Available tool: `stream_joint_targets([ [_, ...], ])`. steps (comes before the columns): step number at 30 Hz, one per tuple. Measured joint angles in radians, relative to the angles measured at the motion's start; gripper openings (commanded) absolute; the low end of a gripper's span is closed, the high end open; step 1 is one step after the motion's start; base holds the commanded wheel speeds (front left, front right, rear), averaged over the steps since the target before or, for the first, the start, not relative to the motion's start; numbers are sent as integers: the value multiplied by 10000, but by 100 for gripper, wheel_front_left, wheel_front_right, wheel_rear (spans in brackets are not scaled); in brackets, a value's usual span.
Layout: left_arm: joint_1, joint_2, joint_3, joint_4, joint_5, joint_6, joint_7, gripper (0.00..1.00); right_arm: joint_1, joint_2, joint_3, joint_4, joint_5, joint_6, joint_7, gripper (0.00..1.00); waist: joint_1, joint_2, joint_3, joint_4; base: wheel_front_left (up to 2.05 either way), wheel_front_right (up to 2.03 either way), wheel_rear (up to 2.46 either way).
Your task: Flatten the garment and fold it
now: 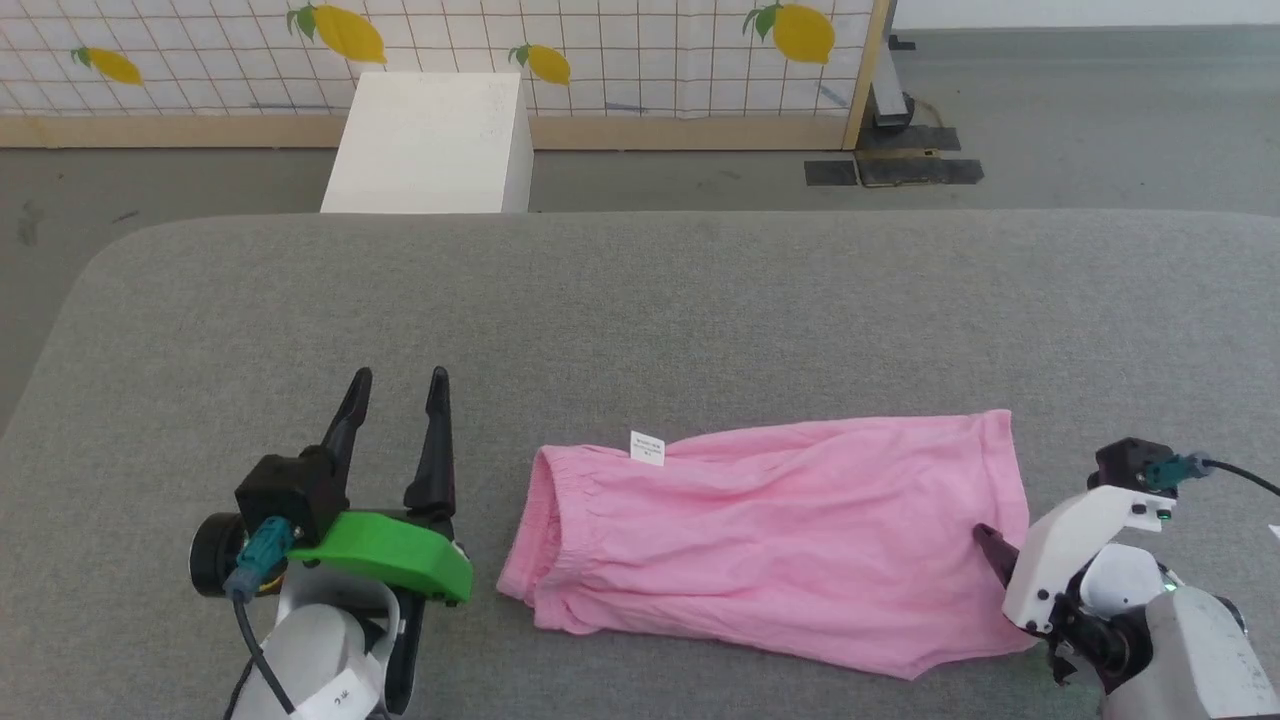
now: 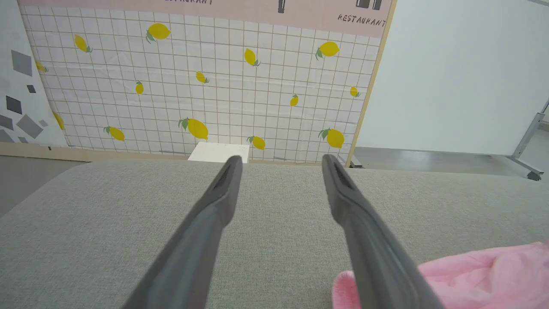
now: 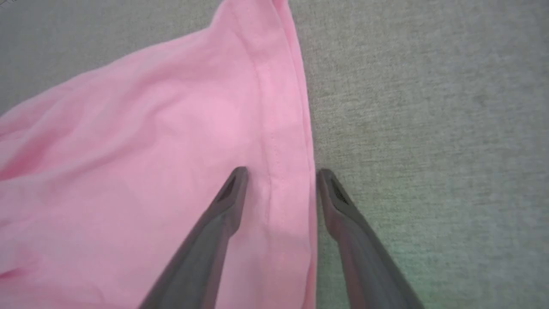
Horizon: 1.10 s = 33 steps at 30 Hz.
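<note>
Garment (image 1: 780,530) hem lies between spread fingers of right gripper (image 3: 282,170).

Pink shorts (image 1: 770,530) on grey surface (image 1: 640,320); left end effector (image 1: 400,385), jaws apart, near waistband (image 1: 548,510); right end effector (image 1: 988,545) at hem (image 1: 1012,480).

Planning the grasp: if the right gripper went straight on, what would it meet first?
Probably the hem of the pink shorts, whose edge the right gripper straddles; its height above is unclear.
</note>
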Motion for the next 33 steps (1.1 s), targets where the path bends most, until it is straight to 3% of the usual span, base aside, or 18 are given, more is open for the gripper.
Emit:
stream_joint_targets([
  [1,0,-59,75,25,117,-48,0,100,-35,-33,144,25,100,0,65,14,0,0,-6,3,0,0,0],
  [2,1,-127,161,44,199,-86,0,100,-42,-31,234,27,278,0,69,0,0,0,-6,4,0,0,0],
  [6,24,-293,401,151,330,-242,0,100,-14,96,341,-23,357,0,-224,0,0,0,-11,-5,0,0,0],
  [11,102,-454,629,190,456,-424,0,100,263,222,-493,-583,-800,4,-765,0,0,0,-74,-5,0,0,0],
  [17,129,-585,821,198,709,-581,0,100,689,186,-1735,-2224,-2945,2,-765,0,0,0,-55,48,0,0,0],
  [18,131,-631,855,240,729,-658,0,100,1018,174,-1601,-3198,-3150,2,-518,0,0,0,-48,105,0,0,0],
  [21,135,-662,894,263,798,-736,0,100,1431,173,-842,-4437,-3020,2,-165,0,0,0,-48,167,0,0,0],
  [22,137,-700,924,284,809,-767,0,100,1798,176,255,-5885,-2757,2,284,0,0,0,-37,215,0,0,0],
  [25,136,-757,951,313,813,-825,0,100,2027,174,1745,-7198,-2531,2,867,0,0,0,-20,261,0,0,0],
  [30,124,-809,1001,334,857,-882,0,100,2007,192,3992,-7823,-2290,2,1515,0,0,0,83,339,0,0,0],
  [33,70,-848,1012,364,865,-922,0,100,1541,188,5522,-6892,-2105,2,1785,0,0,-1,226,493,0,0,0],
])
